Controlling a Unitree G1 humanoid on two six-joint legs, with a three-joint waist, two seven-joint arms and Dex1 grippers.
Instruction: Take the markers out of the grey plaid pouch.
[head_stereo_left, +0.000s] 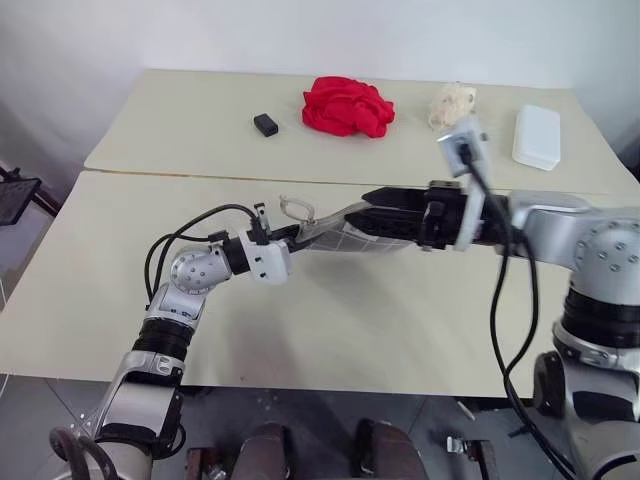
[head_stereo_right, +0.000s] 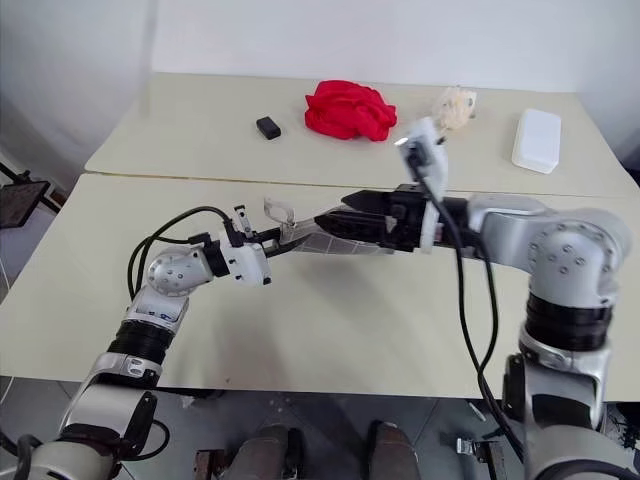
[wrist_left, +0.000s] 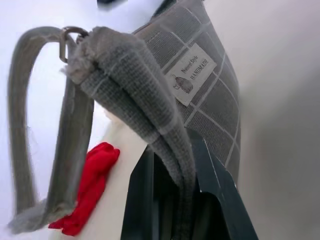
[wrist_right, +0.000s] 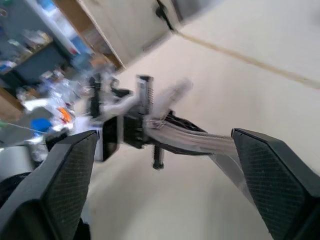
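Grey plaid pouch (head_stereo_left: 345, 238): held above table (head_stereo_left: 330, 330), left gripper (head_stereo_left: 292, 240) clamped on 1 end; right gripper (wrist_right: 165, 145) spread wide beside it; markers unseen; next, reach its opening.

pouch (head_stereo_left: 350, 236) between both arms, cloth (head_stereo_left: 347, 106) behind on table (head_stereo_left: 400, 320)

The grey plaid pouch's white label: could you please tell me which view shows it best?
The left wrist view: the label on the grey plaid pouch faces that camera, close up. Both eye views show the pouch held above the table between the arms, label not discernible. The right wrist view shows it edge-on.
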